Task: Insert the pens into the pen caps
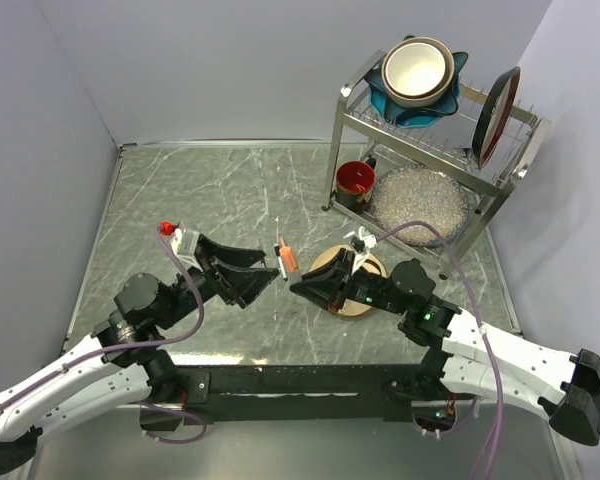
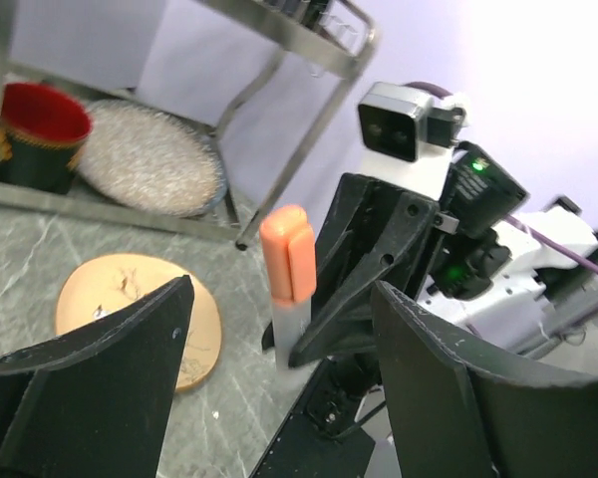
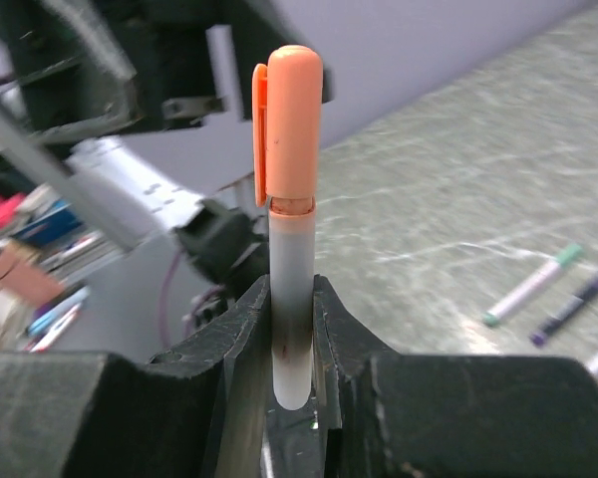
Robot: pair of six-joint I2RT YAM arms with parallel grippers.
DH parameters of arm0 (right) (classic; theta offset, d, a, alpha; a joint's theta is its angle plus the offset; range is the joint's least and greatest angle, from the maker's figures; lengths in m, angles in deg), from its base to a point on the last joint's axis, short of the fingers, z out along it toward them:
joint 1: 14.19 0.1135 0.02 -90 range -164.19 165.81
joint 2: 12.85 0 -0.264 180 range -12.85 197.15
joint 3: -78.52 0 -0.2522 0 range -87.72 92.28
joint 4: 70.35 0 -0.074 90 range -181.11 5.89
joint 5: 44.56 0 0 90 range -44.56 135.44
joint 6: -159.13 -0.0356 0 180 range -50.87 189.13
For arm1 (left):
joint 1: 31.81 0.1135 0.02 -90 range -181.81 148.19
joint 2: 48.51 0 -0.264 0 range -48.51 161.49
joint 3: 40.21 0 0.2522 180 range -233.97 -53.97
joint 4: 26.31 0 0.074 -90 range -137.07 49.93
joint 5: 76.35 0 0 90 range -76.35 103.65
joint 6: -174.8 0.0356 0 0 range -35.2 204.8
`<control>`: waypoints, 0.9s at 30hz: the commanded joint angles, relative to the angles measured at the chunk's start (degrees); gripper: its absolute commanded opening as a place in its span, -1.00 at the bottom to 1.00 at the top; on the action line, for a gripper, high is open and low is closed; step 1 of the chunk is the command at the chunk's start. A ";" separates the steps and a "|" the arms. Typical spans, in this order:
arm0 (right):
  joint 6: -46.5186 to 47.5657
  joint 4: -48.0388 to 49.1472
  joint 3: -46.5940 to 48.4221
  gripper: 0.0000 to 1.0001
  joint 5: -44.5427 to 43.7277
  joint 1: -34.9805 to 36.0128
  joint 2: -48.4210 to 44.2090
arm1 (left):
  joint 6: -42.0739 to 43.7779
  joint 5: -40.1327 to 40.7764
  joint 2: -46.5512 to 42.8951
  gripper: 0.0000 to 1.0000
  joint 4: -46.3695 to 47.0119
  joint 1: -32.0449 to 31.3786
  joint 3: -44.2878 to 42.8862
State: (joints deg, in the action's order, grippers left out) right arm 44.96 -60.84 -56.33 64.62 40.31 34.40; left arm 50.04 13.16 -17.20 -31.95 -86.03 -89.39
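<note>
Top external view: left gripper [image 1: 270,270] was spread wide, holding nothing, with the white pen [image 3: 291,299] just beyond its fingertips. An orange cap [image 3: 289,119] sat on the pen's end. Right gripper [image 3: 291,339] was clamped tight around the pen's lower barrel.

Bright, even light; wrist backgrounds blurred

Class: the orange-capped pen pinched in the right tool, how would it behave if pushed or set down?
The pen is probably stiff: it stands straight above the right tool, pinched only at its lower end. Its smooth round barrel may swivel under a sideways push. Laid down, the clip on its orange cap would likely limit rolling.
</note>
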 commanded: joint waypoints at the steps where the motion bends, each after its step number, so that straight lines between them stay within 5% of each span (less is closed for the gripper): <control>1: -1.06 6.44 -0.81 -1.00 9.55 0.08 -0.66 | 4.27 -9.51 2.96 0.50 3.56 -0.10 -4.04; 8: -4.05 10.14 -1.69 -1.00 12.99 0.17 0.13 | 3.30 -15.42 8.85 0.31 6.64 -0.10 -6.85; 19: -3.87 8.73 -1.16 -1.00 14.30 0.17 -1.19 | 2.42 -14.89 9.03 0.29 11.04 -0.01 -5.98; 20: -3.87 8.81 -0.99 -1.00 14.39 0.17 -1.28 | 2.33 -16.02 9.29 0.21 11.13 -0.10 -5.98; 24: -4.49 11.62 -0.99 -1.00 13.61 -0.01 -1.28 | 0.93 -19.63 11.75 -0.73 10.34 -0.10 -5.98; 27: -4.14 10.93 2.86 -1.00 13.08 -0.80 -0.49 | -2.05 -24.53 13.59 -0.98 10.16 -0.10 -4.84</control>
State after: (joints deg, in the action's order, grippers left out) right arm 41.12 -54.37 -58.10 78.09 40.23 34.20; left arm 50.63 -3.93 -5.99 -22.35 -86.03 -93.76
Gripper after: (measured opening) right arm 0.261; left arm 0.142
